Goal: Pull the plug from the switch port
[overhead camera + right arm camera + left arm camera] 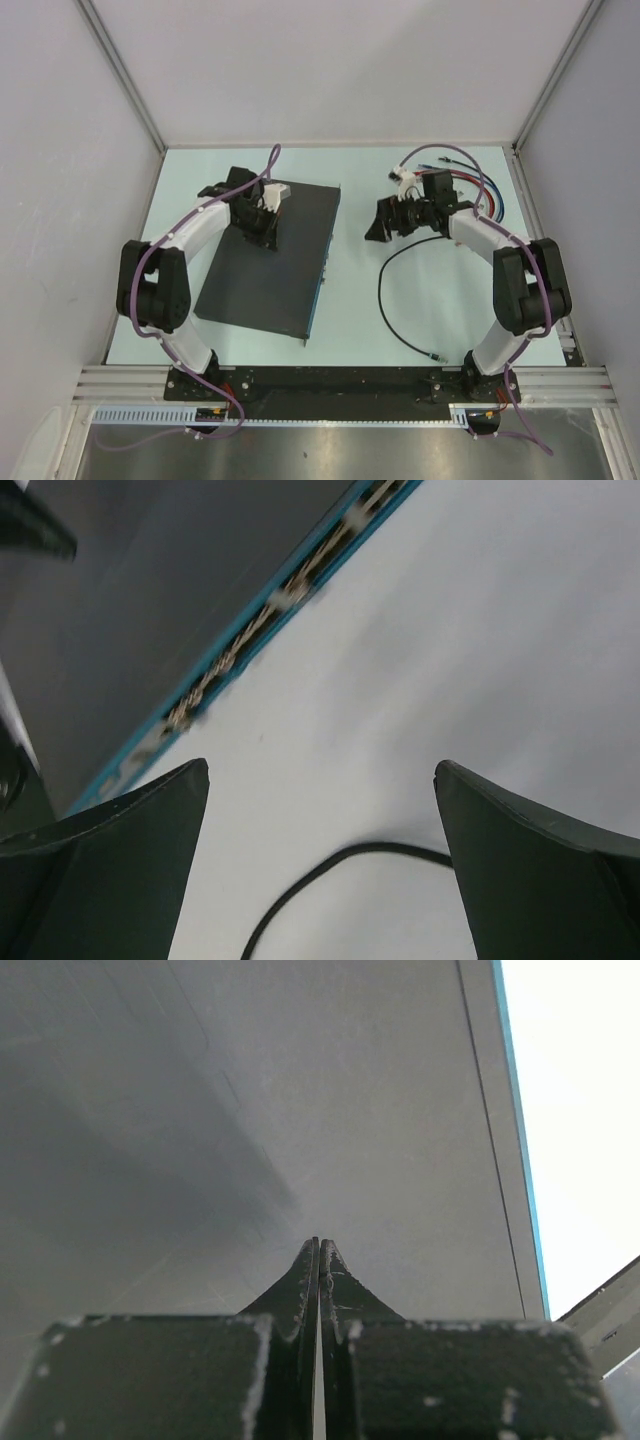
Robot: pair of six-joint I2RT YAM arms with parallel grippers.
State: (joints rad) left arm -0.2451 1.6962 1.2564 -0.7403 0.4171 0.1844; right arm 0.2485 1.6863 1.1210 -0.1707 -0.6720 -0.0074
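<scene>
One switch (pixel 265 285), one loose black cable (pixel 380 290)

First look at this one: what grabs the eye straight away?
The big black switch lies flat left of centre, with the left end effector shut and its tips down on the switch's top. To the right, the right end effector hangs wide open over a loose black cable that curls across the table, apart from the switch.
</scene>
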